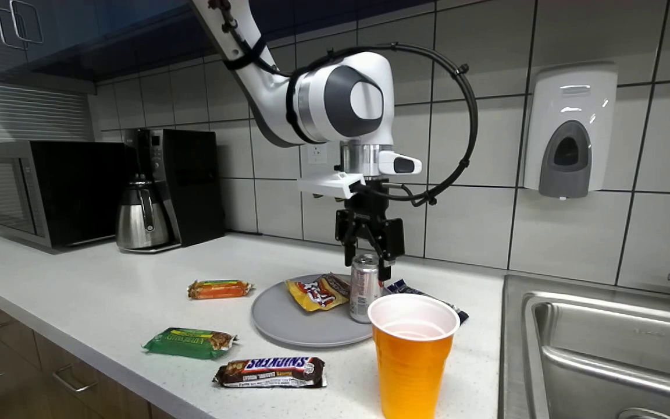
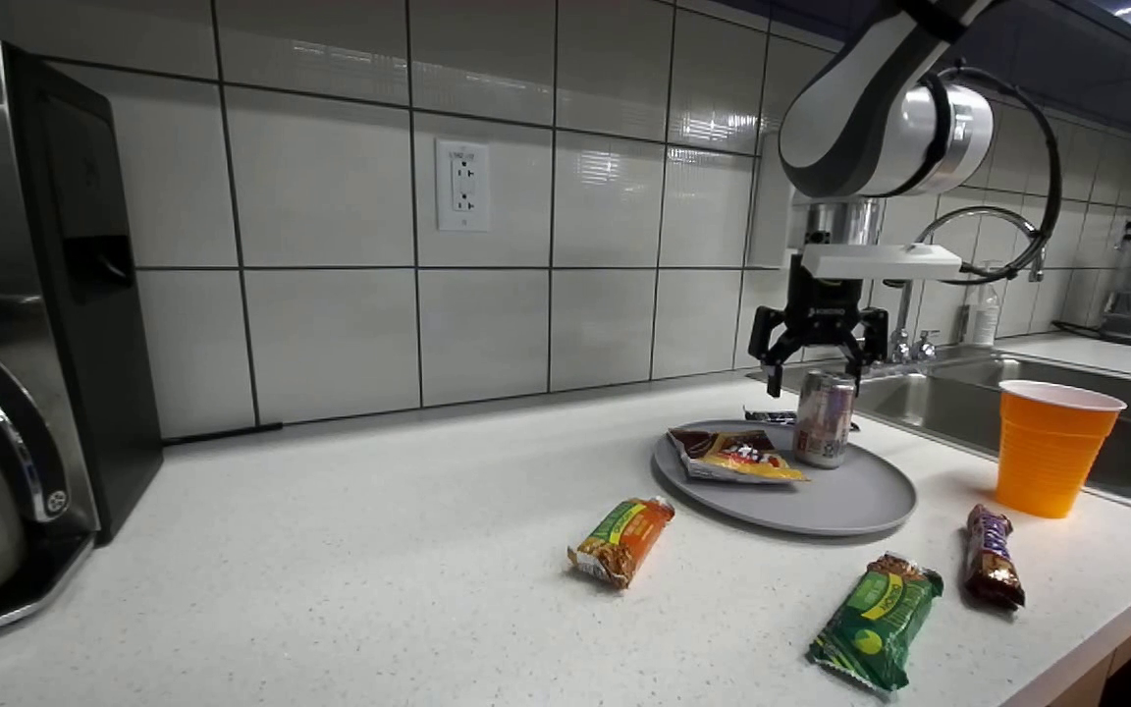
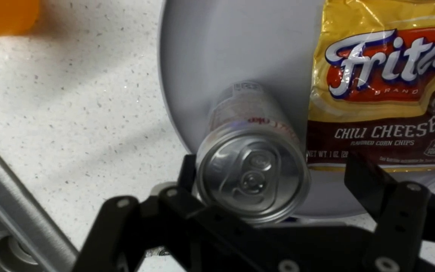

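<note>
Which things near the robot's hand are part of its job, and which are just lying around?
Seems part of the job:
Silver can, its top between the open jaws
Gray plate, under the can

Probably just lying around:
Fritos bag, on the plate beside the can
Orange-wrapped bar
Green-wrapped bar
Snickers bar
Orange cup, standing
Dark-wrapped packet

An orange cup [image 1: 414, 366] stands upright near the sink [image 1: 520, 349]. On the counter [image 1: 108, 285] lie a Snickers bar [image 1: 271, 373], a green-wrapped bar [image 1: 189, 343] and an orange-wrapped bar [image 1: 219, 289]. A coffee maker [image 1: 189, 186] stands beside a microwave [image 1: 67, 192]; a soap dispenser [image 1: 570, 128] hangs on the tiled wall [image 1: 469, 227].
</note>
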Controlling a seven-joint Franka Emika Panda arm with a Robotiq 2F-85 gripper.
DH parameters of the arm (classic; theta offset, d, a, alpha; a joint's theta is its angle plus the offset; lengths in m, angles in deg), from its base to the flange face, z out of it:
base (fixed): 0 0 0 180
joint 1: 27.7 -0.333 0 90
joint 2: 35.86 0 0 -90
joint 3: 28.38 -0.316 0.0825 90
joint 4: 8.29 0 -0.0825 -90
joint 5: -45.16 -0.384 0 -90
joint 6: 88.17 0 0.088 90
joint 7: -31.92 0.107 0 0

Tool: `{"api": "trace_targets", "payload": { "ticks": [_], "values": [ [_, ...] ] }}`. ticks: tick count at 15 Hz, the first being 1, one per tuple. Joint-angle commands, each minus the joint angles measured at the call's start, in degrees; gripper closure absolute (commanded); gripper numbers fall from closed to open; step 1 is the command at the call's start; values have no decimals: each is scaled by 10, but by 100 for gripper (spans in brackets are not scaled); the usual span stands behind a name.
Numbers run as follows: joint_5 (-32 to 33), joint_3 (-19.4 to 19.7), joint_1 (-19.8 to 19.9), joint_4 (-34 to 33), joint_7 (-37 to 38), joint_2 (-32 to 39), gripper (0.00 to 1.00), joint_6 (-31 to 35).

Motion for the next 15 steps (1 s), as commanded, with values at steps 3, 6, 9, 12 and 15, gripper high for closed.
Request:
{"api": "trace_targets", "payload": {
  "ticks": [3,6,9,12,15],
  "values": [
    [-15,1,8,-19,-16,8,42,-22],
    [-9,4,7,-20,-10,10,62,-25],
    [-6,7,5,-16,-5,7,62,-27],
    [-5,7,3,-10,-3,-3,62,-27],
    [-5,7,2,-6,-2,-14,62,-27]
  ]
}}
